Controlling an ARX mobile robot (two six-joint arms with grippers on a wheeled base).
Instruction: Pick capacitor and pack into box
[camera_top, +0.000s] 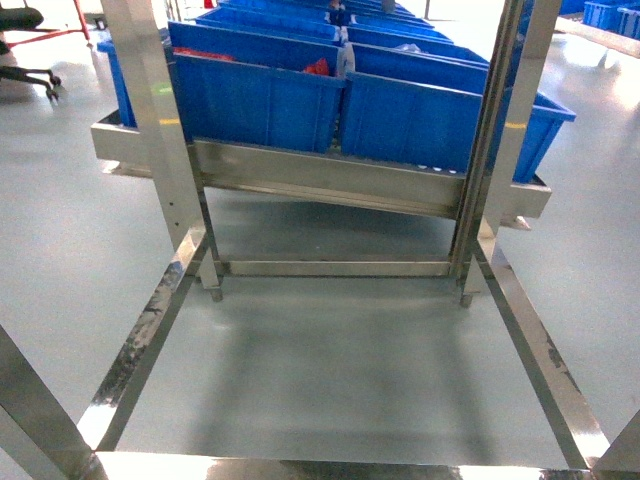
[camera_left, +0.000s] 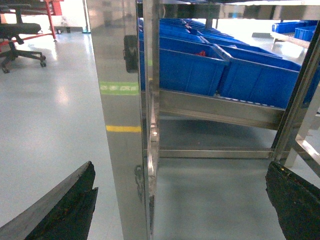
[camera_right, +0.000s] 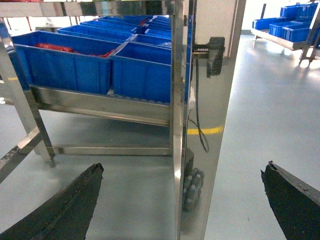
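The left claw is spread wide and holds nothing; its two dark fingertips sit at the bottom corners of the left wrist view, over the grey floor. A shiny steel upright stands straight ahead of it, between the fingers. The right claw is likewise spread and empty, its dark fingers framing another steel post with a black cable hanging down it. Beyond both arms, a sloping steel rack shelf carries rows of big blue plastic bins, some with red contents. In the head view neither claw shows, only the steel frame on the floor. An office chair stands far left. Neither the capacitor nor the pink box appears in any view.
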